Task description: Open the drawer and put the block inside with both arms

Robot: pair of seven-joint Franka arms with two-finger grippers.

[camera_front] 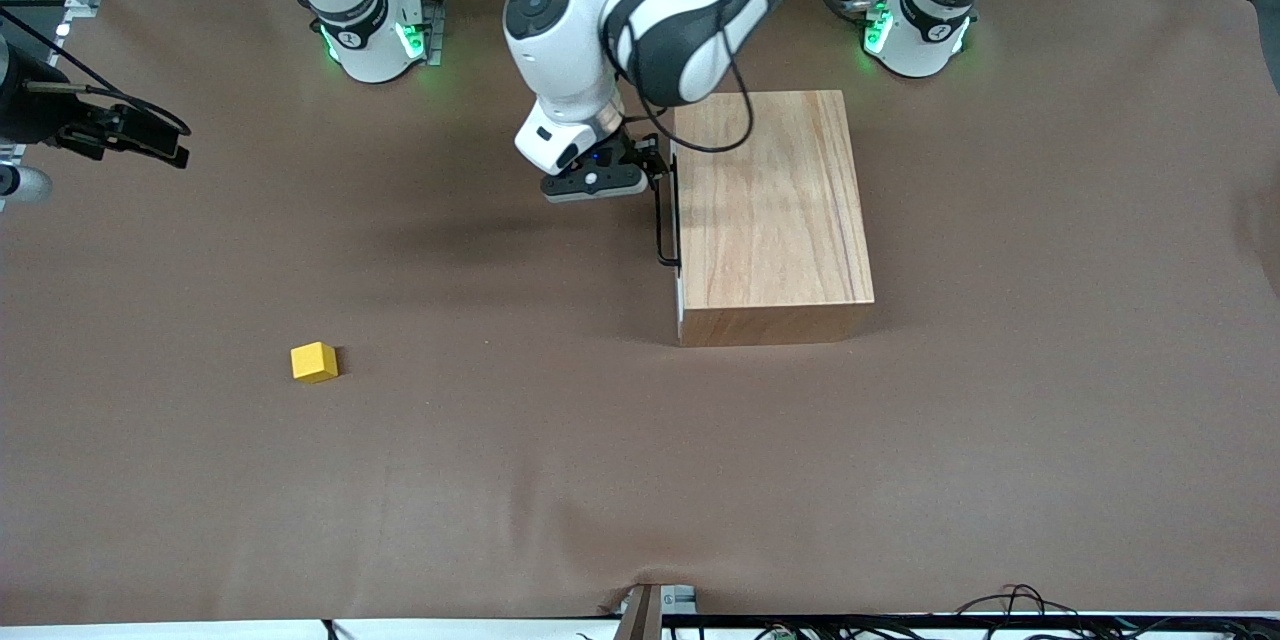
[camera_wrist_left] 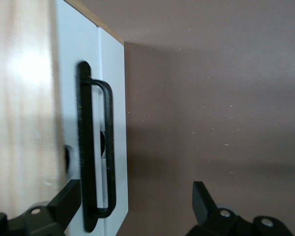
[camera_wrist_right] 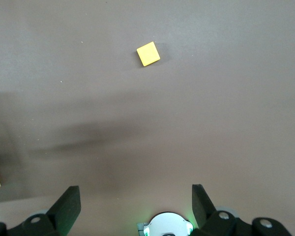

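Note:
The light-wood box (camera_front: 770, 210) stands in the middle of the table, toward the left arm's end. Its drawer is closed, the white front panel (camera_wrist_left: 115, 123) flush with the box. My left gripper (camera_front: 645, 170) hangs open at the black wire handle (camera_front: 663, 220). In the left wrist view the handle (camera_wrist_left: 109, 147) lies between the fingers, close to one finger (camera_wrist_left: 66, 201), and my left gripper (camera_wrist_left: 135, 191) is not touching it. The yellow block (camera_front: 314, 361) lies on the cloth toward the right arm's end. My right gripper (camera_front: 150, 135) waits open and empty, high over the table (camera_wrist_right: 135, 191), with the block (camera_wrist_right: 148, 53) far below.
A brown cloth (camera_front: 600, 480) covers the whole table. Both green-lit bases (camera_front: 375, 40) (camera_front: 915, 35) stand along its edge farthest from the front camera. Cables (camera_front: 1000, 605) lie at the nearest edge. The right arm's base (camera_wrist_right: 165, 227) shows in the right wrist view.

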